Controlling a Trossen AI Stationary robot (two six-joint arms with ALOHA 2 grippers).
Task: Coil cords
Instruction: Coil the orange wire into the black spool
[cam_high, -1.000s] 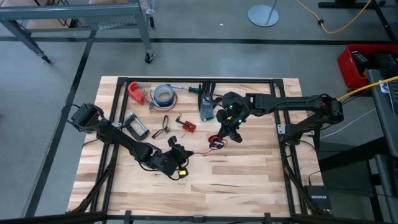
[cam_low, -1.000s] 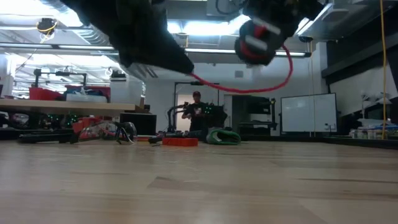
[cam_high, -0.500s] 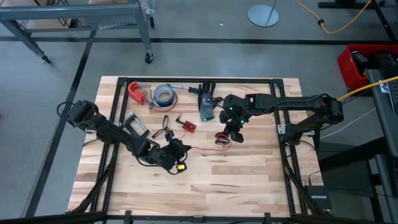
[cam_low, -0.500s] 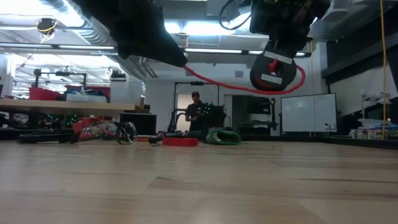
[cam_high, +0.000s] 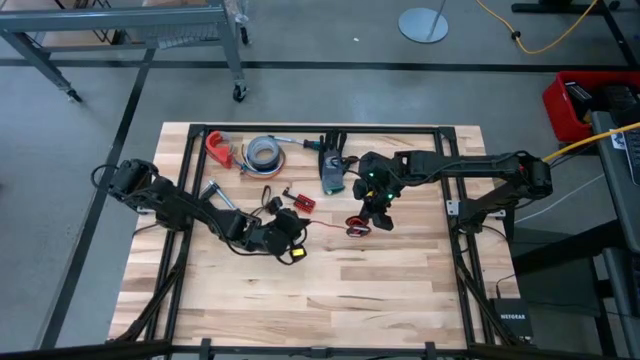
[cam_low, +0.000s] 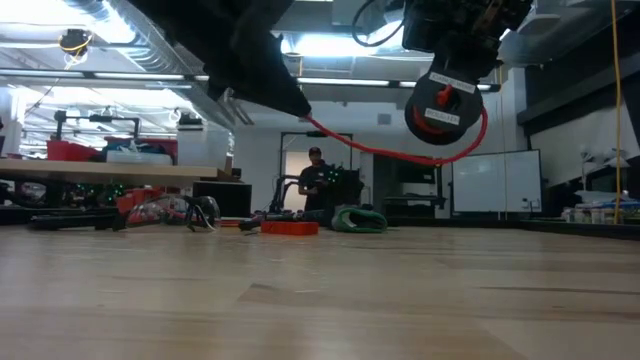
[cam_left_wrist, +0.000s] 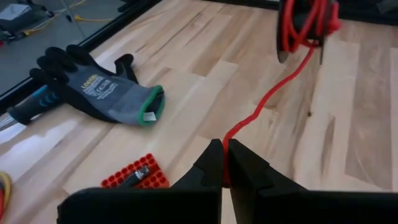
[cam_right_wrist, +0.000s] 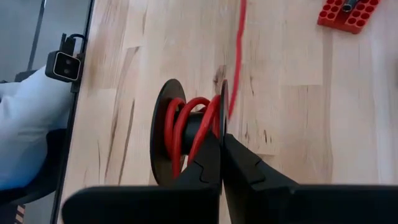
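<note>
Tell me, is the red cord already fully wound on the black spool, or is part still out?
Part is still out. Some turns sit on the spool, but the red cord runs free to the shut left gripper.

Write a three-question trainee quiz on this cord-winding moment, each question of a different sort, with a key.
1. True or false: the red cord runs through the air between the two grippers, clear of the table.
2. Multiple choice: the right gripper is shut on
A. the glove
B. the black spool
C. the red bit holder
3. Fill in the gap: in the left wrist view, the left gripper pinches the ____.

Key
1. True: the low view shows it hanging between them above the wood.
2. B: it grips the flange of the spool, which has red turns on it.
3. red cord
</note>
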